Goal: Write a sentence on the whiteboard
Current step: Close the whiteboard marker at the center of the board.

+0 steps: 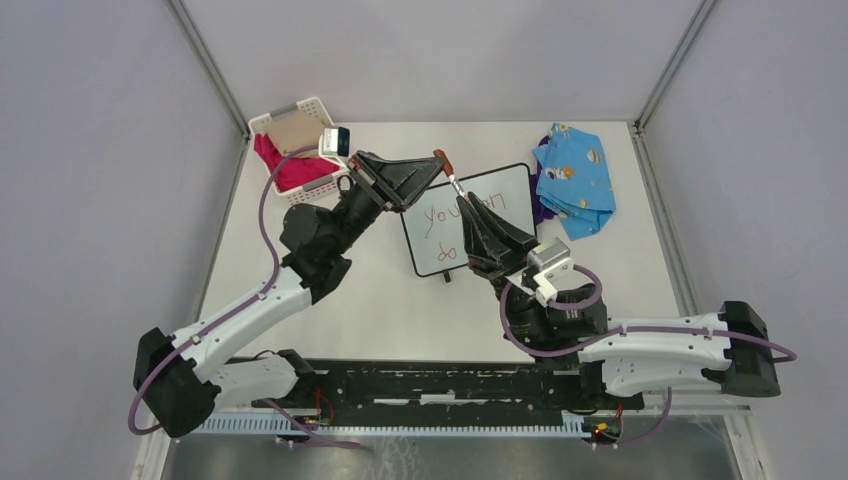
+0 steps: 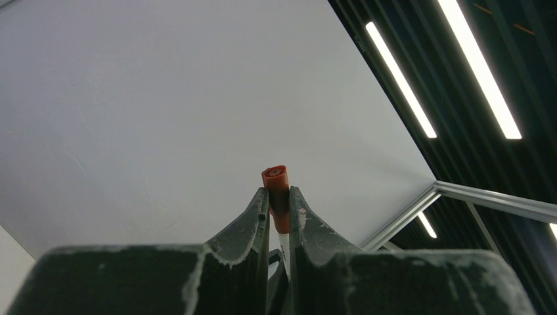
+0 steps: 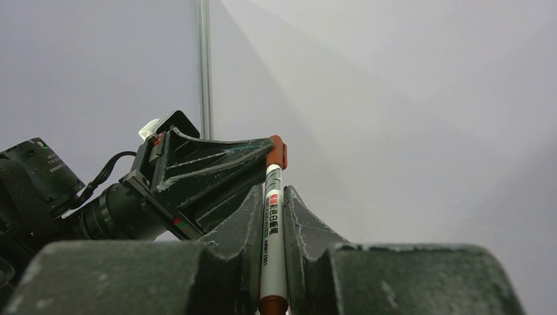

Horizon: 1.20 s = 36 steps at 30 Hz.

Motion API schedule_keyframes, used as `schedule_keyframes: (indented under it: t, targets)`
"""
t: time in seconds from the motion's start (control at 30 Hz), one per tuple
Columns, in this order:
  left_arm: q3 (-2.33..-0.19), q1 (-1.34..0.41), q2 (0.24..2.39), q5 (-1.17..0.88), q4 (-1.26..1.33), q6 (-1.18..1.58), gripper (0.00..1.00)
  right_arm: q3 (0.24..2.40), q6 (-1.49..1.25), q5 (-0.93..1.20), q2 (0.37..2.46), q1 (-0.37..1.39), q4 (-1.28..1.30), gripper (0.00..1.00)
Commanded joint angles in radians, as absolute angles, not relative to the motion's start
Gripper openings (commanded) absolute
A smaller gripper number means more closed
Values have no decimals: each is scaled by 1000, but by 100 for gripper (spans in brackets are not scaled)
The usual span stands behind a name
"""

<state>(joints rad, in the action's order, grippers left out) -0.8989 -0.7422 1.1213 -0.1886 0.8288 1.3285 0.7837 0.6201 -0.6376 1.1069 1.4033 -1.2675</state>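
The whiteboard (image 1: 505, 195) lies flat mid-table with handwriting "You can do" on it. A white marker (image 1: 453, 182) with a red-brown cap (image 1: 441, 158) is held in the air above the board's left part. My left gripper (image 1: 432, 166) is shut on the cap (image 2: 276, 187), whose end pokes out past the fingertips. My right gripper (image 1: 467, 206) is shut on the marker's white barrel (image 3: 272, 223). In the right wrist view the left gripper (image 3: 259, 157) grips the cap (image 3: 277, 152) at the marker's far end. The cap still sits on the marker.
A white plastic basket (image 1: 268, 124) with a red cloth (image 1: 285, 170) and a tan item stands at the back left. A blue patterned cloth (image 1: 575, 180) lies to the right of the board. Grey walls enclose the table.
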Motion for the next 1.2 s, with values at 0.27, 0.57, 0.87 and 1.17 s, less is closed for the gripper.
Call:
schedule_keyframes:
  t: [0.27, 0.57, 0.87, 1.17]
  targets:
    - [-933, -775, 1112, -264, 802, 1255, 33, 793, 629, -643, 1078, 1400, -1281, 0]
    - [-936, -775, 1098, -264, 794, 1225, 56, 791, 631, -644, 1070, 1401, -1282, 0]
    - [-1026, -769, 1056, -153, 563, 1065, 93, 778, 612, -627, 1044, 1400, -1254, 0]
    - [-1162, -753, 1118, -156, 471, 1016, 89, 762, 606, -619, 1026, 1401, -1246, 0]
